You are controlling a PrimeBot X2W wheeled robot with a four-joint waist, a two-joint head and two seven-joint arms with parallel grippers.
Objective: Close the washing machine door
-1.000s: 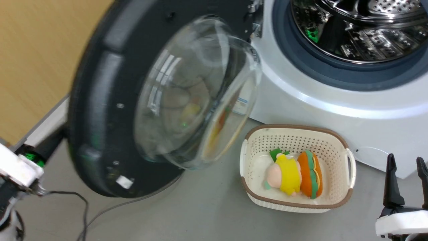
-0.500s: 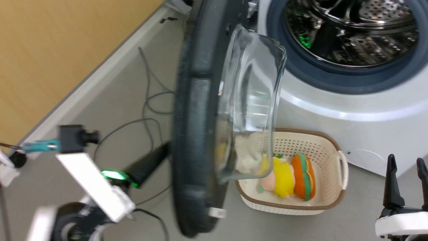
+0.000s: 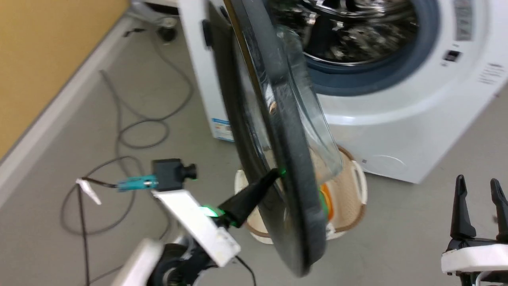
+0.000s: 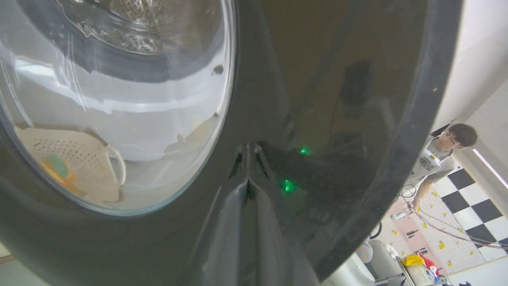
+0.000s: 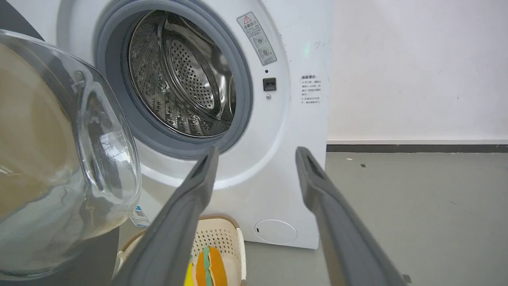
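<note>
Labels first. On the washer point(image 5: 285, 171) front, up R of the opening, there's a grey sticker point(image 5: 257, 37) w/ a red warning triangle and round pictograms, text too small to read. Below it sits a black latch slot point(image 5: 269, 84), then a small block of print point(image 5: 310, 89), not legible. Low on the washer, L of the opening, is a blue-and-white sticker point(image 5: 138, 214) w/ a QR-type square, also unreadable.

The washing machine door point(image 3: 291, 167) is big and round, w/ a wide glossy black rim and a clear glass bowl point(image 5: 63, 159) bulging from its centre toward the steel drum point(image 5: 182, 79). It stands part-open, swung out from the opening's L side and approx edge-on in head view. Its lower part is in front of the basket point(image 5: 234, 238). The outer face is mirror-glossy. In left wrist view it reflects my fingers and green lights.

My left gripper point(image 4: 247, 183) has its fingers closed together, holding nothing, w/ the tips pressed on the door's black outer rim just beside the glass. My right gripper point(image 5: 257, 150) is open, fingers well apart, holding nothing. It's off to the R, apart from the door, pointing at the washer front.

The cream basket sits on the floor just in front of the washer, w/ an orange-green soft toy point(image 5: 210, 266) inside. Cables point(image 3: 131, 131) lie on the floor L of the washer. A person point(image 4: 436, 159) stands in the distance past the door's edge.
</note>
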